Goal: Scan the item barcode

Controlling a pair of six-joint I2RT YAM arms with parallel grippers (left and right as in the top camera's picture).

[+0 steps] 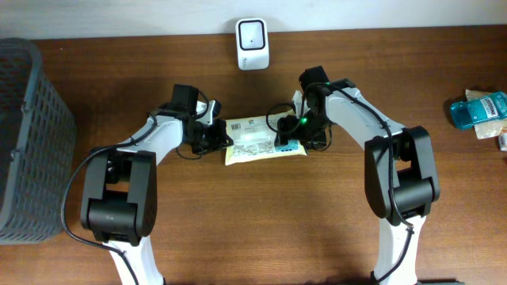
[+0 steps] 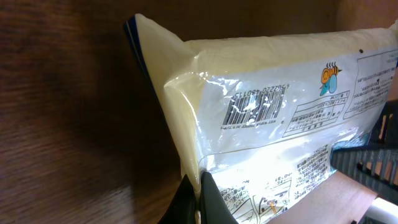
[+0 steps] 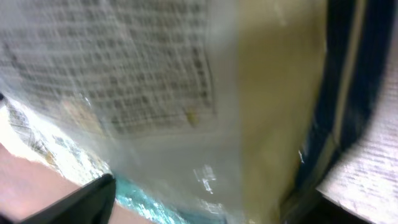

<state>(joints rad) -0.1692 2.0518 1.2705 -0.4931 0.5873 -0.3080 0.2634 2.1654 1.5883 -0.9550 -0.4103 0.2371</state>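
The item, a flat pale yellow and white printed pack, lies on the wooden table between both arms. In the left wrist view its barcode faces the camera on the pack. My left gripper is shut on the pack's left edge, with the film pinched between the black fingers. My right gripper is at the pack's right end, its jaws wide apart with the blurred pack filling the gap between them. A white scanner stands at the back edge, above the pack.
A grey mesh basket takes up the left side of the table. A blue packaged item and another small item lie at the far right edge.
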